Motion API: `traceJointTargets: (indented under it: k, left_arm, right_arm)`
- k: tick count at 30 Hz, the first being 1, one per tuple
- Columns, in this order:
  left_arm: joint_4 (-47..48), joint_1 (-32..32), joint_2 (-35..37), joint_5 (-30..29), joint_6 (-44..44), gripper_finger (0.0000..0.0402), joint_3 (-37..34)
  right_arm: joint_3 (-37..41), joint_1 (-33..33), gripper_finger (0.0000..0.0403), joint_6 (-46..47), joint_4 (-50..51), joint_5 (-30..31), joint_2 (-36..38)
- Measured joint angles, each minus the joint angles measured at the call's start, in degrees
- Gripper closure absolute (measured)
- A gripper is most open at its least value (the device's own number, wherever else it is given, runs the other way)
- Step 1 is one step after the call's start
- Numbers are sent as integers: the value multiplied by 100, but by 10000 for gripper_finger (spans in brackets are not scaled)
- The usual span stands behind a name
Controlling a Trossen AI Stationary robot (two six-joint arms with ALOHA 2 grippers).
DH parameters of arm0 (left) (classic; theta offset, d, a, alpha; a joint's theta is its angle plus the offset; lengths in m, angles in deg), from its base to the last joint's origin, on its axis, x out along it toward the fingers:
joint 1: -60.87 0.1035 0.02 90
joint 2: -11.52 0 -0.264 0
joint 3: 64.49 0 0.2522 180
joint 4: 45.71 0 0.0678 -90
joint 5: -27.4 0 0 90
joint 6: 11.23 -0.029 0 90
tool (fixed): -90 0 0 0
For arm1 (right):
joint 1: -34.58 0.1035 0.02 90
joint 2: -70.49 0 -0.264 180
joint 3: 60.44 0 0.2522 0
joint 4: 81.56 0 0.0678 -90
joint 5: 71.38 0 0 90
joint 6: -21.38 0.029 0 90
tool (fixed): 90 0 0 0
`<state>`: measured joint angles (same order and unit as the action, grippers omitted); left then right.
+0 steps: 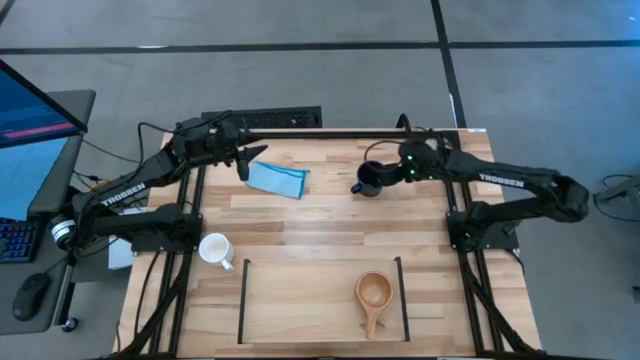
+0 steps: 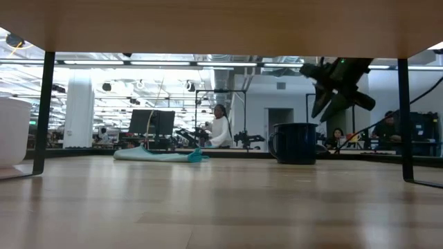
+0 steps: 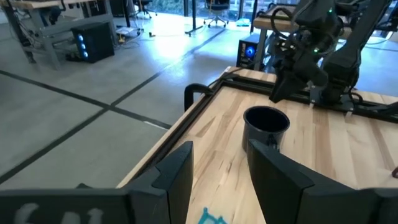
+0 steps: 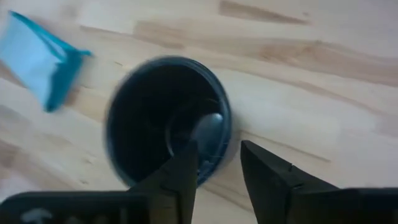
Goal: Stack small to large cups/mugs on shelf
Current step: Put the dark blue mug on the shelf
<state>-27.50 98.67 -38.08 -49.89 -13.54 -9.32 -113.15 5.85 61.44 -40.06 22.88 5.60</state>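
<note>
Step in hand looks like the pick of the navy mug [image 1: 368, 180] near the surface's far edge: right gripper [image 4: 216, 163] hangs above its rim, fingers apart, nothing held. Left gripper [image 1: 242, 166] waits apart over the far-left area by the blue cloth [image 1: 277, 179]. Next: straddle the rim, close, carry to the shelf [image 1: 243, 300] at the near edge, open beside the wooden cup [image 1: 372, 294]; white mug [image 1: 214, 248] sits outside its left rail.

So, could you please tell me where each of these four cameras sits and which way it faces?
High view: overhead, looking straight down on the table; both arms show.
Low view: at tabletop height, looking level into the room; the right claw hangs above the dark mug.
Left wrist view: looks across the table past the left claw.
Right wrist view: looks down into the mug past its open claw.
All four share the dark mug.
</note>
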Motion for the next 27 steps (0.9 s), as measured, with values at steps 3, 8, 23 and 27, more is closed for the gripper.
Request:
traceJointTargets:
  k: [3,8,23,27]
  left_arm:
    - [60,0,0,-2,0,259,0]
    - [79,0,0,-2,0,259,0]
    - [132,0,0,-141,-4,259,0]
    - [132,0,0,-146,-4,259,0]
  right_arm:
    - [-93,0,265,-28,64,7,-249]
    - [-253,2,264,-260,52,4,-519]
    - [-370,4,273,-304,49,-13,-1139]
    - [-370,2,305,-308,48,-13,-1139]
